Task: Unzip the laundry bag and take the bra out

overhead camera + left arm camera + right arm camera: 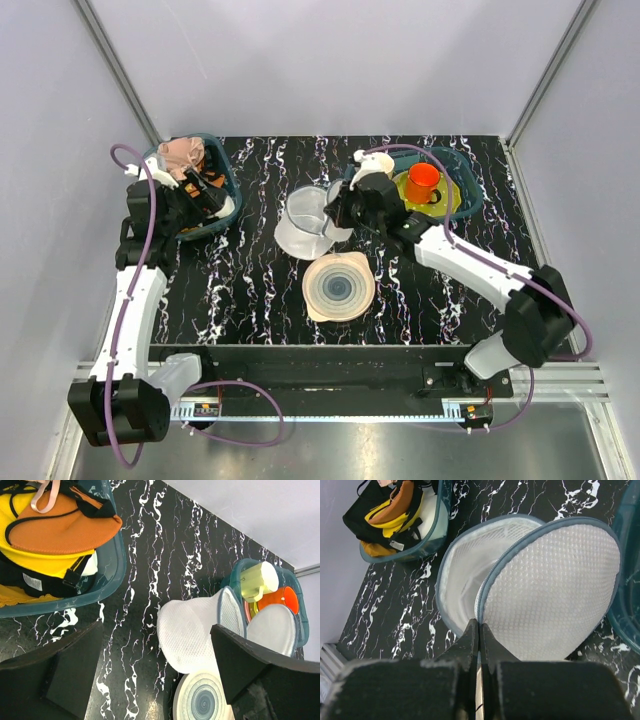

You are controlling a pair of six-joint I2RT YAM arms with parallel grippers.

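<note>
Right wrist: laundry bag (550, 590) unzipped, flap rim pinched by right gripper (479, 630).
Left gripper (157, 672) held spread at far-left corner basket (228, 165); bra (183, 152) seen inside it.

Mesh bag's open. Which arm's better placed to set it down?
Right. The right hand is shut on the zip rim of the white mesh dome-shaped laundry bag. The left hand is open by the teal plastic basket, apart from the bag.
</note>
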